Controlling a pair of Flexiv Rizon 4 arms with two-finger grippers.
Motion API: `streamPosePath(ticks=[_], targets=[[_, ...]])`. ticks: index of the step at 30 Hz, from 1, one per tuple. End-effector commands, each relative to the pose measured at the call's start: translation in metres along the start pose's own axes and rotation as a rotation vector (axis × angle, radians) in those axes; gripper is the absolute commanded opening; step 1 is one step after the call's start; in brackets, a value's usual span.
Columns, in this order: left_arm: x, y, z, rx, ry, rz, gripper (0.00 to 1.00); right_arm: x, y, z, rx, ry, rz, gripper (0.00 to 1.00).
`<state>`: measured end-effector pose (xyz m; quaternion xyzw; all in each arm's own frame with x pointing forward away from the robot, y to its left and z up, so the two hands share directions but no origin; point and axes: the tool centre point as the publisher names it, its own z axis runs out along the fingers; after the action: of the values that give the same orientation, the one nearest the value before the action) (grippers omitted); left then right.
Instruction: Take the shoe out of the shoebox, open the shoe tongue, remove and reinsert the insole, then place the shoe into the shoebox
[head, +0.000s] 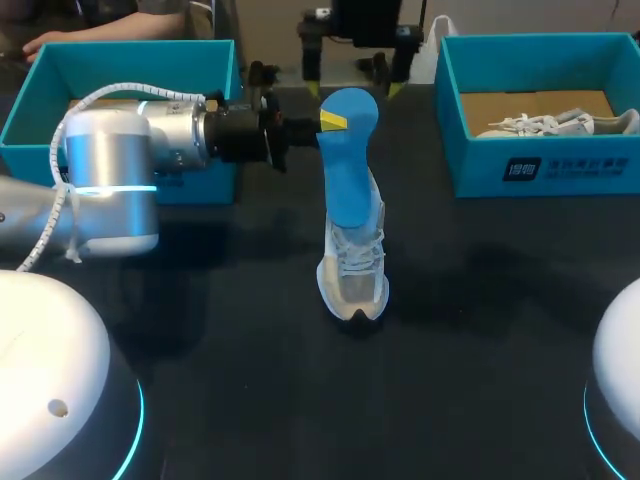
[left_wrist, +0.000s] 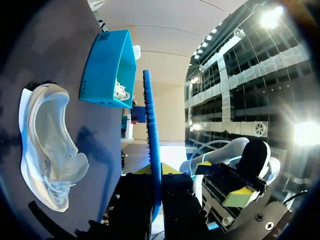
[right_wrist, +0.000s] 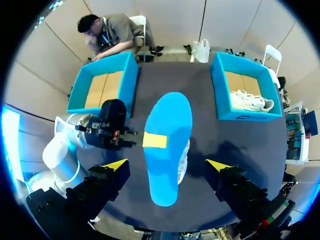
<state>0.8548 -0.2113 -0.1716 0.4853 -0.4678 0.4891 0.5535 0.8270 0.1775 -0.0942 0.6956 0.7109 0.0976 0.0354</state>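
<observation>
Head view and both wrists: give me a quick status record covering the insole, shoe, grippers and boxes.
insole: blue, whole outline in view, held in the air above the shoe
shoe: white, sole down on the table between the two boxes
left gripper: shut on the insole, gripping from its side
right gripper: open, high above the insole, holding nothing
left shoebox: no shoe seen inside
right shoebox: holds a second white shoe
insole touching shoe: cannot tell
</observation>
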Motion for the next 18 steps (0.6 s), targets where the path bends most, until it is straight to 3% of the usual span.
streamPosePath(ticks=[1,4,10,18], targets=[[0.000,0.000,0.000,0.000,-0.002,0.000,0.00,-0.023,-0.002,0.002,-0.011,0.154,0.005,1.00],[0.000,0.000,0.000,0.000,-0.002,0.000,0.00,-0.031,-0.003,0.006,0.025,0.185,-0.015,1.00],[0.000,0.000,0.000,0.000,-0.002,0.000,0.00,-0.052,-0.008,0.012,-0.010,0.358,0.012,1.00],[0.000,0.000,0.000,0.000,-0.002,0.000,0.00,-0.078,-0.013,0.023,-0.035,0.488,0.049,1.00]])
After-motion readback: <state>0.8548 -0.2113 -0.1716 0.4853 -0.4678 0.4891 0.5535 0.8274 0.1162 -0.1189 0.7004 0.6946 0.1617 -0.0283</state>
